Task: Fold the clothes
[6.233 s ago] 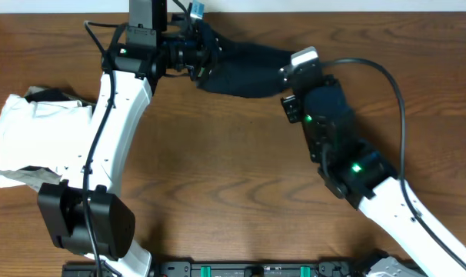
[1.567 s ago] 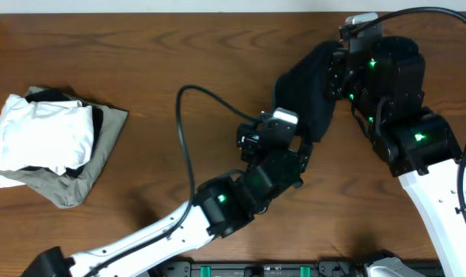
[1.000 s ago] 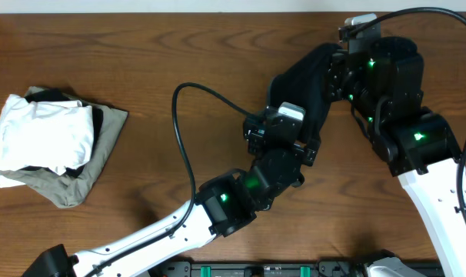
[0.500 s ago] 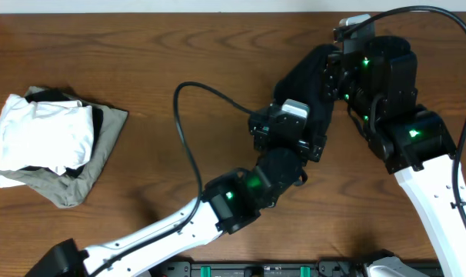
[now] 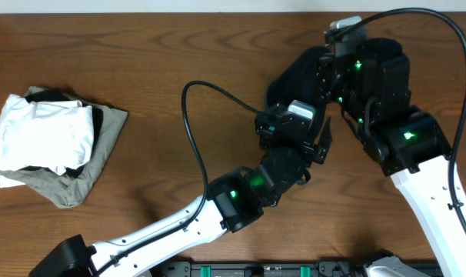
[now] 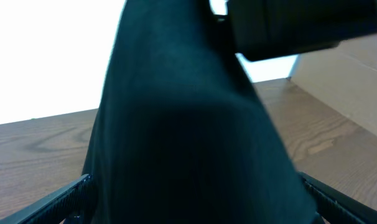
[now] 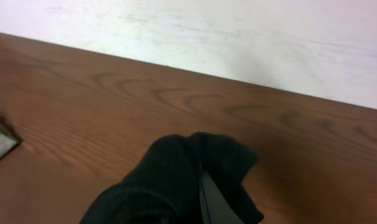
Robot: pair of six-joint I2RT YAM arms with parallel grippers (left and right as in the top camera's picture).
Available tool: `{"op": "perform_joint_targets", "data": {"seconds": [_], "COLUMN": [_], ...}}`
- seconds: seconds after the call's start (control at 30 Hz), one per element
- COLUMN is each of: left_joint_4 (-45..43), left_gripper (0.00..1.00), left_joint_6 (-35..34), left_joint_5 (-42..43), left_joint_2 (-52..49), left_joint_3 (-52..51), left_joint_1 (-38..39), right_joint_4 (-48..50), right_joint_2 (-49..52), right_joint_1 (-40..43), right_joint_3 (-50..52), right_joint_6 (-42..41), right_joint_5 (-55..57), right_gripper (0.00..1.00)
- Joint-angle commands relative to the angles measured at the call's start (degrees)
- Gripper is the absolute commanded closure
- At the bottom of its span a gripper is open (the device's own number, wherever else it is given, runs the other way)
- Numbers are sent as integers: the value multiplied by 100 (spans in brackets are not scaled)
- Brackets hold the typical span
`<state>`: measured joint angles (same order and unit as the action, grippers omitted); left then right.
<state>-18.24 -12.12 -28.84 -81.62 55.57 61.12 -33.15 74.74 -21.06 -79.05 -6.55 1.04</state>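
Note:
The clothes [image 5: 293, 77] are a black stretchy garment hanging in a bunch at the far right of the table. My right gripper [image 5: 331, 73] holds them up. In the right wrist view the black fabric [image 7: 170, 180] wraps round my right gripper [image 7: 201, 190], which is shut on it. My left gripper [image 5: 304, 127] has come up against the hanging part from the front. Seen from the left wrist, the dark cloth [image 6: 188, 137] fills the space between the spread fingers [image 6: 73, 194] of my left gripper [image 6: 195, 182], which is open. No trim or logo shows.
A folded white garment [image 5: 41, 135] lies on an olive-grey garment [image 5: 98, 161] at the left edge of the wooden table [image 5: 179, 54]. The left arm's black cable [image 5: 188, 131] loops over the table's middle. A white wall [image 7: 238, 37] runs behind the far edge.
My left gripper has moved nearer to me and to the right, so the hanging cloth now sits between its open fingers. My right gripper has shifted slightly, still shut on the clothes.

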Motion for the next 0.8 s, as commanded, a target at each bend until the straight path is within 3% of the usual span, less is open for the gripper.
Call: {"op": "perform_joint_targets", "data": {"seconds": [0.0, 0.33, 0.43, 0.5, 0.53, 0.6, 0.77], "left_joint_4": [-37, -243, -245, -236, -243, -249, -254], "left_gripper": [2, 3, 31, 72, 80, 94, 94], "left_joint_6": [52, 52, 52, 52, 52, 55, 195], "left_joint_5": [-17, -76, -76, -76, -76, -79, -76], "left_joint_2": [2, 2, 2, 2, 2, 2, 9], "left_joint_3": [0, 0, 0, 0, 0, 0, 0], "left_joint_1": [-37, -363, -446, -487, -498, -496, -496], "right_joint_4": [74, -4, 13, 13, 13, 15, 57], "right_joint_2": [-31, -48, -55, -61, -72, -85, -140], "right_joint_1": [-155, -407, -413, -409, -409, -409, -348], "right_joint_3": [-197, -197, -197, -197, -197, -197, -197], "right_joint_6": [-26, -28, -26, -26, -24, -26, -20], "right_joint_5": [-22, -22, -17, 39, 74, 140, 262], "right_gripper": [90, 91, 91, 91, 91, 91, 89]}}
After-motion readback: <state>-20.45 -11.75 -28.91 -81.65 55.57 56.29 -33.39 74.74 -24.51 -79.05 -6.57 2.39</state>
